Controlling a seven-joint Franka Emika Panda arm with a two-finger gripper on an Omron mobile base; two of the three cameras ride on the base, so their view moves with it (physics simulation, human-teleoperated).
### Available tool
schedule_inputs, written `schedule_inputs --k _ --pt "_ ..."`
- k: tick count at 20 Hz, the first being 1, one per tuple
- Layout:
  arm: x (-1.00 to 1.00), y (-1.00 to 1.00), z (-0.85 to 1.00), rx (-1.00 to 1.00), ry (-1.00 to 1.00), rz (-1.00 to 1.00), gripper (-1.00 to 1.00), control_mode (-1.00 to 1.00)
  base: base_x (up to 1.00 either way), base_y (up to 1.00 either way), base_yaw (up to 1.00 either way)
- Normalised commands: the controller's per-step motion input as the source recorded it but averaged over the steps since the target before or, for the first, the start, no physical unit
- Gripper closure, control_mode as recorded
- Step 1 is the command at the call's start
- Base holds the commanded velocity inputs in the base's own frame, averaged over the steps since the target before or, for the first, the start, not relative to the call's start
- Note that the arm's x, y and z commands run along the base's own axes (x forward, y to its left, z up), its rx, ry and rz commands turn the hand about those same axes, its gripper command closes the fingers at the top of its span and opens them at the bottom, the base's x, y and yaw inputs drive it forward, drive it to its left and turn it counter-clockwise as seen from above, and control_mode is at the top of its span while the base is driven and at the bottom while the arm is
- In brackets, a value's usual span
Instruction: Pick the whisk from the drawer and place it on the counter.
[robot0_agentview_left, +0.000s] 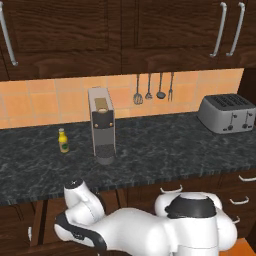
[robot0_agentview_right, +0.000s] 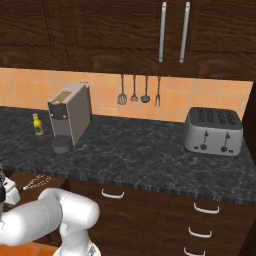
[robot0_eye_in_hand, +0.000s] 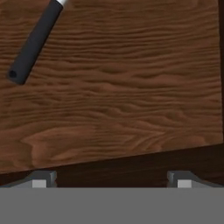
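Note:
The whisk's slim black handle (robot0_eye_in_hand: 34, 43) lies slanted on the drawer's light wood floor (robot0_eye_in_hand: 122, 87), at the upper left of the hand view. Its silvery wire loops (robot0_agentview_right: 37, 182) show in the open drawer below the counter's front edge in the right base view. My gripper (robot0_eye_in_hand: 112, 179) hangs over the drawer floor, open, with its two fingertips (robot0_eye_in_hand: 42, 178) far apart and nothing between them. The handle is well off to the upper left of the fingers. The dark marbled counter (robot0_agentview_left: 160, 150) runs above the drawer. My arm (robot0_agentview_left: 80, 200) reaches down in front of it.
On the counter stand a grey coffee machine (robot0_agentview_left: 101, 125), a small yellow bottle (robot0_agentview_left: 63, 140) and a silver toaster (robot0_agentview_left: 227, 113). Several utensils (robot0_agentview_left: 149, 88) hang on the tiled wall. Narrow drawers with silver handles (robot0_agentview_right: 202, 207) sit to the right, and dark cabinets hang overhead.

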Motion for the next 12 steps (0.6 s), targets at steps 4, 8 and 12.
schedule_inputs --k 4,8,12 --pt "-0.14 0.12 -0.11 0.00 0.09 0.01 -1.00 -1.00 0.00 0.00 0.00" --pt "-0.56 0.13 -0.19 0.00 0.08 0.00 -1.00 -1.00 0.00 0.00 0.00" --pt "-0.57 0.15 -0.17 0.00 0.10 0.00 -1.00 -1.00 0.00 0.00 0.00"
